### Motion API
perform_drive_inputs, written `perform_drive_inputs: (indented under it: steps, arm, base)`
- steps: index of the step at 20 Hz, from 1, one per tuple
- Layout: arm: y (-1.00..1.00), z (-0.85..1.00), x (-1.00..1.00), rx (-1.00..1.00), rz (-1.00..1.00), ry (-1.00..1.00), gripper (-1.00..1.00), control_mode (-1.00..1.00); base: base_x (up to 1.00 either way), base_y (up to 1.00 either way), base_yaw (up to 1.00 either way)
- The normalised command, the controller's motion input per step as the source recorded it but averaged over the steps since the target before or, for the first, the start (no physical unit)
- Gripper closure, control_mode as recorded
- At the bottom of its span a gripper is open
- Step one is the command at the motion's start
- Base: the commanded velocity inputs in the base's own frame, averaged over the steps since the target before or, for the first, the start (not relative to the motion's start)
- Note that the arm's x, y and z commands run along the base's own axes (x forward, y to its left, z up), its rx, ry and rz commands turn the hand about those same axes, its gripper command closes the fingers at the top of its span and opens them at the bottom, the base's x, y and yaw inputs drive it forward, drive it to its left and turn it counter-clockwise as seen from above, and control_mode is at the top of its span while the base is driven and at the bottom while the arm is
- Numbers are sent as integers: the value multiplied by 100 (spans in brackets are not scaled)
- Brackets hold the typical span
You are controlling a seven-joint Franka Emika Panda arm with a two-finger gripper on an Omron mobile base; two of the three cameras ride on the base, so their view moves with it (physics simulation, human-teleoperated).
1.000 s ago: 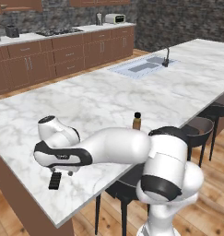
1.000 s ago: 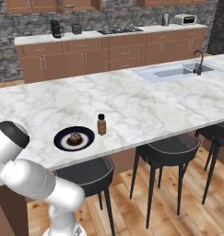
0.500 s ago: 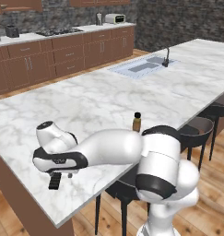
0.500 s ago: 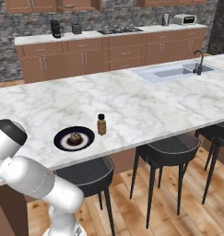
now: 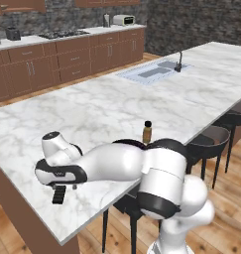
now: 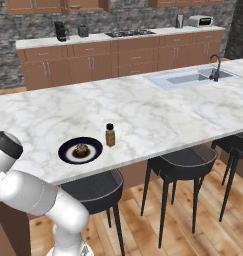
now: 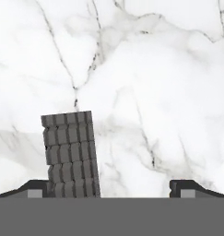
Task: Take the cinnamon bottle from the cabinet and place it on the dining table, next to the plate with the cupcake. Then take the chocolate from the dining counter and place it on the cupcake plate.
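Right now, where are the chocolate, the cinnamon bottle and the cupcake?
chocolate [image 7: 71,154]: hand view, middle of the grooved bar lying on the marble.
cinnamon bottle [image 6: 110,137]: right base view, tan body below the black cap.
cupcake [image 6: 81,149]: right base view, top of the brown cake on its plate.

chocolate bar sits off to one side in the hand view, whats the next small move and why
Probably a small sideways shift before lowering. In the hand view the chocolate lies flat on the marble dining counter, hard against one fingertip, not midway in the open pincer. Centring it first should let both fingers straddle it.
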Motion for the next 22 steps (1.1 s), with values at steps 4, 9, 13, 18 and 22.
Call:
perform_drive_inputs:
  steps: [4, 9, 13, 18, 22]
  arm:
    - [18, -13, 16, 7, 2, 0, -100, -100]
    - [15, -21, 6, 4, 0, 0, -100, -100]
    - [8, -20, 0, 0, 0, 2, -100, -100]
    - [3, -11, 0, 0, 0, 3, -100, -100]
    - [0, -17, 0, 0, 0, 1, -100, -100]
  base:
    - [0, 0, 0]
    - [0, 0, 0]
    - [0, 0, 0]
    - [0, 0, 0]
    - [0, 0, 0]
